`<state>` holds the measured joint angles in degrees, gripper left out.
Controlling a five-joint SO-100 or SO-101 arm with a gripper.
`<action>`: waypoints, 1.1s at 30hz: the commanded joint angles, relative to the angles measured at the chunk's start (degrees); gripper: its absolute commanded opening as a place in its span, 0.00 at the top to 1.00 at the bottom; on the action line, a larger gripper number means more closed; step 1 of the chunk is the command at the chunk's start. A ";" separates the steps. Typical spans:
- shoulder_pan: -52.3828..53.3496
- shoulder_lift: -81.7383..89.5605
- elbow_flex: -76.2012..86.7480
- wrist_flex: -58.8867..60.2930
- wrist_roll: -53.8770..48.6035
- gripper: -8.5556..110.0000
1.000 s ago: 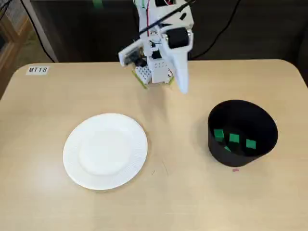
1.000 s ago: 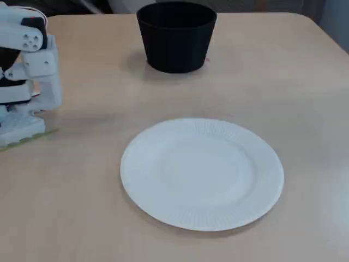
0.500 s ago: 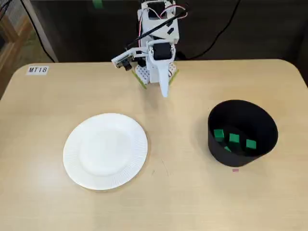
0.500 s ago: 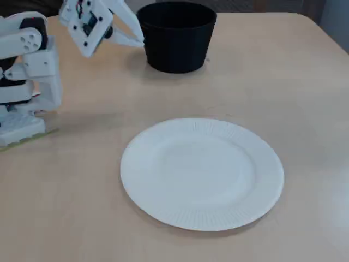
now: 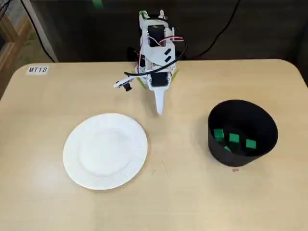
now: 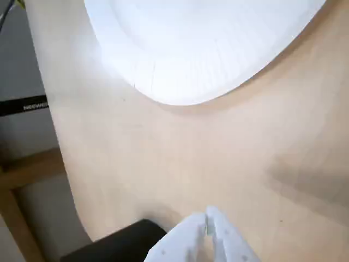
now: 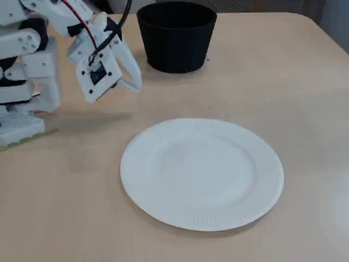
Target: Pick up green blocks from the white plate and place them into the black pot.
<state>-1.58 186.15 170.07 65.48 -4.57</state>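
The white plate (image 5: 105,150) (image 7: 202,172) (image 6: 202,43) lies bare on the table, with no block on it in any view. Several green blocks (image 5: 234,139) lie at the bottom of the black pot (image 5: 242,132) (image 7: 176,35) (image 6: 117,248). My gripper (image 5: 159,110) (image 7: 137,83) (image 6: 207,219) hangs above the table between plate and pot. Its white fingers touch at the tips and hold nothing.
The arm's base (image 5: 155,72) (image 7: 22,87) stands at the table's far edge in a fixed view. A label reading MT18 (image 5: 37,70) is stuck near a corner. A small pink mark (image 5: 235,169) lies beside the pot. Cables trail behind the table.
The arm has swung down and forward from its folded pose over the base. The shut gripper now points at the table between plate and pot. Plate, pot and blocks have not moved.
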 commanded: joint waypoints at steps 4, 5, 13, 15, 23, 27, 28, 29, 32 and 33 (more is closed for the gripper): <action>0.35 0.18 -0.26 -0.62 -0.70 0.95; 0.00 0.18 -0.26 -0.62 -1.05 0.95; -0.09 0.18 -0.18 -1.05 -0.97 0.95; -0.09 0.18 -0.18 -1.05 -0.97 0.95; -0.09 0.18 -0.18 -1.05 -0.97 0.95; -0.09 0.18 -0.18 -1.05 -0.97 0.95; -0.09 0.18 -0.18 -1.05 -0.97 0.95; -0.09 0.18 -0.18 -1.05 -0.97 0.95; -0.09 0.26 -0.18 -1.05 -0.97 0.95; -0.09 0.26 -0.18 -1.05 -0.97 0.95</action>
<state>-1.76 186.15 170.07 65.48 -5.27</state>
